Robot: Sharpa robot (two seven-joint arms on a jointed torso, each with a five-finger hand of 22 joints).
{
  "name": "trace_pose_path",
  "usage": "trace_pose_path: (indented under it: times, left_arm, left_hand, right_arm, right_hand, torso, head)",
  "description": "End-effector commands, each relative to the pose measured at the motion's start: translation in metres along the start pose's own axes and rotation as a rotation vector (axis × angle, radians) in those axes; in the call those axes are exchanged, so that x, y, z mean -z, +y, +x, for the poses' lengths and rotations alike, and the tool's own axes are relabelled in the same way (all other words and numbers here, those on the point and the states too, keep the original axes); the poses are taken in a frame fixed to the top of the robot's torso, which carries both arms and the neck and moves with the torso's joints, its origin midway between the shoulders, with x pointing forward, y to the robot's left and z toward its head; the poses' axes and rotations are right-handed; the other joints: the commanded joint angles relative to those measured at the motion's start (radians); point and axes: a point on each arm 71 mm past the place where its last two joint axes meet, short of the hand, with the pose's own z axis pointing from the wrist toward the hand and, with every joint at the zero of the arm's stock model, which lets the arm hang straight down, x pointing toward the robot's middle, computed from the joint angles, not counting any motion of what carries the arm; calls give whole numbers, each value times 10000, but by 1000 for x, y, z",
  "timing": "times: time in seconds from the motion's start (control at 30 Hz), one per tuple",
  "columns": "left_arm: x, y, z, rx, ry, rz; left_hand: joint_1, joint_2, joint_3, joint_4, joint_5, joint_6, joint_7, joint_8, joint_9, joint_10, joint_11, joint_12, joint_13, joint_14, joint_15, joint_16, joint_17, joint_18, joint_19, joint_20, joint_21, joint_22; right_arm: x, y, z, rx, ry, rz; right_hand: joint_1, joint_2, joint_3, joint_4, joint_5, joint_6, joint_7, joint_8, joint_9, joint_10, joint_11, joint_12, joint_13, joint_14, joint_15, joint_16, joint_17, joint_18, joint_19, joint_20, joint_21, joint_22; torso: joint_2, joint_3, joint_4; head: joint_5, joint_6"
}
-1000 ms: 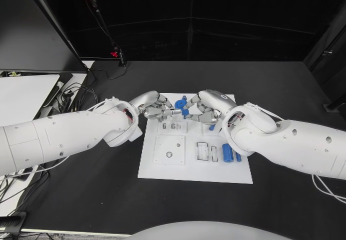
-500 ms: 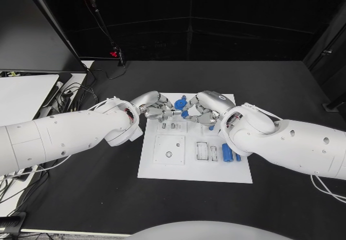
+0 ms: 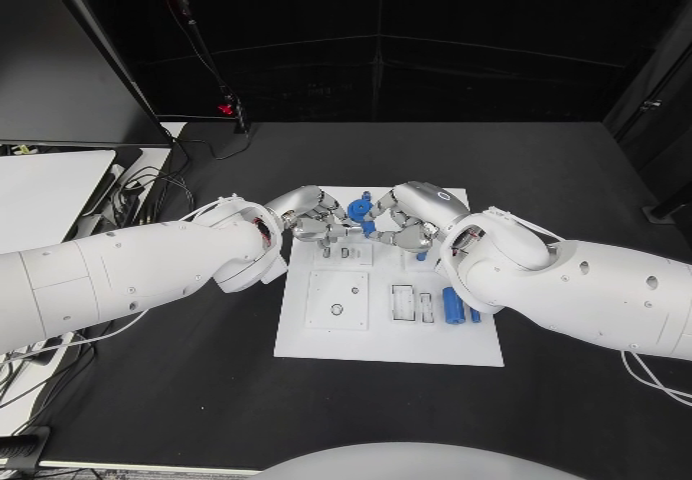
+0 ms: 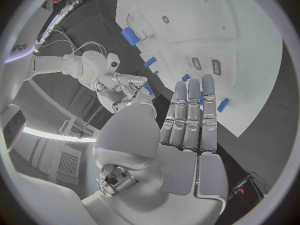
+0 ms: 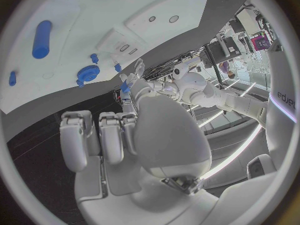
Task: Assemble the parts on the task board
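Head view: the task board [image 3: 389, 345] sat mid-table, both hands meeting at its 12 o'clock edge. The left hand [image 3: 315, 220] and right hand [image 3: 404, 222] flanked a blue gear [image 3: 361, 208]; honestly couldn't tell if either gripped anything. Blue cylinder [image 3: 453, 303] lay toward 4 o'clock.

Left wrist view: fingers [image 4: 189, 110] were straight and side by side, over the board.

Right wrist view: fingers [image 5: 100, 135] were curled, gear [image 5: 87, 73] lying on the board beyond them.

There are no words or numbers to read on the task board [image 3: 389, 340] or the blue parts. In the left wrist view, some letters stand on a white arm [image 4: 22, 48] at the left edge of the picture. In the right wrist view, more letters stand on a white arm [image 5: 282, 102] at the right edge. Both are too bent to read for sure.
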Motion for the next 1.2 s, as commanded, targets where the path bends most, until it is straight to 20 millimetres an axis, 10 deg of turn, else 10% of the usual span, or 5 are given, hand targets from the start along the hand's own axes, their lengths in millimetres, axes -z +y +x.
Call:
trace_pose_path:
  times: [0.03,1.2]
  left_arm:
    - [-1,0,1,-41,131,-83]
    - [-3,5,1,-74,319,-459]
  left_hand:
    - [92,-4,55,4,46,37,1,-53,13,-41,-3,-37,13,34,29,-37,10,108,-67,-24,-24,13]
    - [179,134,77,18,60,-109,49,-188,3,-115,39,-128,36,-44,62,-110,46,98,-122,-6,-69,23]
  right_arm:
    - [0,3,-2,35,-121,-160]
    - [2,6,-1,-48,-134,-306]
  right_hand:
    - [13,36,3,-38,28,48,7,67,17,1041,91,24,2629,1039,74,25,2633,-152,1021,70,-2,2634]
    - [17,25,2,-50,21,48,13,60,15,1041,98,24,2629,1039,80,25,2633,-152,1021,76,-2,2634]
  torso:
    - [-3,0,10]
    - [-4,-2,4]
  head:
    - [-33,-34]
    - [20,-45]
